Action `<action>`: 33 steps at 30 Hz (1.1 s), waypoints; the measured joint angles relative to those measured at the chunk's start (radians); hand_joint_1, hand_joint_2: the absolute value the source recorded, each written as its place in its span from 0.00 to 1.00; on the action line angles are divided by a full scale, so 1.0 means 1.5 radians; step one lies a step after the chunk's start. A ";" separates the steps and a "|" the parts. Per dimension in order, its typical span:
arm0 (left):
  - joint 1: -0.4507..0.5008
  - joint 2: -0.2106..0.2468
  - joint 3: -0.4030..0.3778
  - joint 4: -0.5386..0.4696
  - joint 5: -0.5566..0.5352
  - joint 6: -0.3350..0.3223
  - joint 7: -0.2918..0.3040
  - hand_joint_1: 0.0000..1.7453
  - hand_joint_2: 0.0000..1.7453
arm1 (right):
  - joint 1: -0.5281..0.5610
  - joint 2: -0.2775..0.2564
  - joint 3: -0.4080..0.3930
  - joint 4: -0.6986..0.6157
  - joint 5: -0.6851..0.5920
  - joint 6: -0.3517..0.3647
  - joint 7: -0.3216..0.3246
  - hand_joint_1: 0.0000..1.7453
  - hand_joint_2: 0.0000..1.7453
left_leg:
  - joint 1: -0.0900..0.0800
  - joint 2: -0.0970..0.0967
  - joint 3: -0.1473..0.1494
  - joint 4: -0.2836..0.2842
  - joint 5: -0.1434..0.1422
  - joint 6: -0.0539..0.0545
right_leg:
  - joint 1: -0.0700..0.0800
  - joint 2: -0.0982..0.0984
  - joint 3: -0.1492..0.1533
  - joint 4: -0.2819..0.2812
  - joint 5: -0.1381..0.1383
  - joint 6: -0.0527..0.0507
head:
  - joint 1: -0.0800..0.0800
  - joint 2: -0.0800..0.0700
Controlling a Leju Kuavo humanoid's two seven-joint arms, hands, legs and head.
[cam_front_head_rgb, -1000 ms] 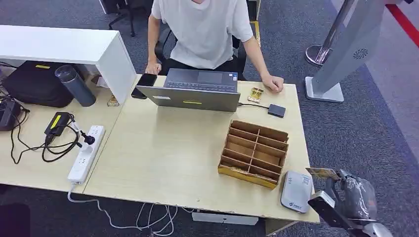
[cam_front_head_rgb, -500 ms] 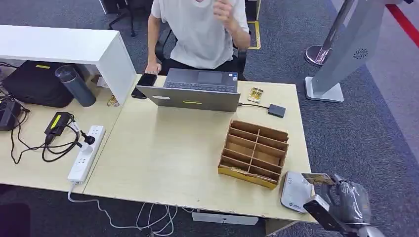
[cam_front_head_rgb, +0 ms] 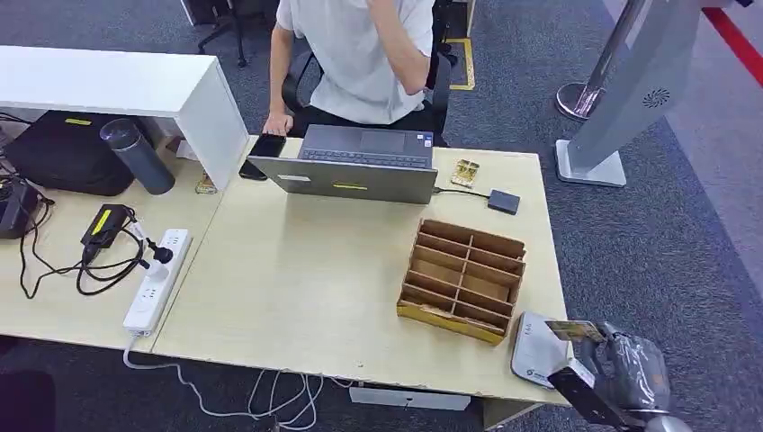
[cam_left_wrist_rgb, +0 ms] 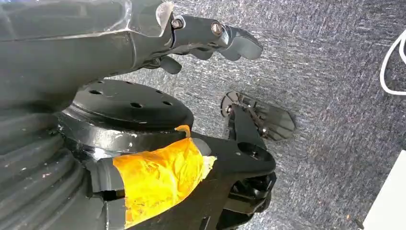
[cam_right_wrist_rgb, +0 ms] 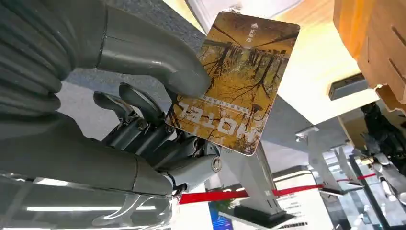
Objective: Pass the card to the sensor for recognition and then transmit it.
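Far left on the surface (cam_front_head_rgb: 297, 297): black bag (cam_front_head_rgb: 67, 153), dark cylindrical bottle (cam_front_head_rgb: 137, 156), black power adapter (cam_front_head_rgb: 103, 223) with tangled cable, white power strip (cam_front_head_rgb: 157, 281). A white shelf unit (cam_front_head_rgb: 117, 85) stands above them. Center back: open grey laptop (cam_front_head_rgb: 355, 166), black phone (cam_front_head_rgb: 266, 145) at its left, a person (cam_front_head_rgb: 360, 54) in a white shirt seated behind, one arm raised to the face. Right of the laptop: a small gold packet (cam_front_head_rgb: 465, 172) and a small black box (cam_front_head_rgb: 504, 201) on a cable. A wooden divided organizer (cam_front_head_rgb: 463, 279) sits center right, between the laptop and the white card reader (cam_front_head_rgb: 537, 349) at the near right corner; its front edge is just beside the reader.

Card (cam_front_head_rgb: 574, 330) is held by the right hand (cam_front_head_rgb: 621, 373) over the reader's right part, roughly flat, long axis running across the surface edge toward the organizer. In the right wrist view the card (cam_right_wrist_rgb: 234, 81) shows an autumn-tree print; thumb on its face, fingers (cam_right_wrist_rgb: 143, 129) behind, a firm pinch. Whether card touches reader: cannot tell.

Left hand (cam_left_wrist_rgb: 210, 40) hangs over carpet, fingers loosely curled, holding nothing.

Versus a second ago: the hand and card have moved left from beside the reader to over it; the person's arm has lifted off the surface.
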 joint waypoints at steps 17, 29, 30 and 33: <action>0.000 0.000 0.000 0.000 0.003 0.000 0.000 0.00 1.00 | 0.002 0.011 0.007 0.013 0.008 -0.003 0.007 1.00 1.00 | 0.000 0.000 0.000 0.000 0.000 0.000 | 0.000 0.000 0.000 0.000 0.000 0.000 | 0.000 0.000; 0.000 0.000 0.000 0.000 0.006 0.000 0.001 0.00 1.00 | -0.016 0.004 0.008 -0.021 -0.009 0.003 0.016 1.00 1.00 | 0.000 0.000 0.000 0.000 0.000 0.000 | 0.000 0.000 0.000 0.000 0.000 0.000 | 0.000 0.000; 0.000 0.000 0.000 0.000 0.006 0.000 0.001 0.00 1.00 | -0.023 0.001 0.008 -0.025 -0.012 0.003 0.017 1.00 1.00 | 0.000 0.000 0.000 0.000 0.000 0.000 | 0.000 0.000 0.000 0.000 0.000 0.000 | 0.000 0.000; 0.000 0.000 0.000 0.000 0.006 0.000 0.003 0.00 1.00 | -0.053 -0.010 0.007 -0.041 -0.030 0.016 0.021 1.00 1.00 | 0.000 0.001 0.001 0.000 0.000 0.000 | 0.000 0.001 0.000 0.000 0.000 0.000 | 0.000 0.000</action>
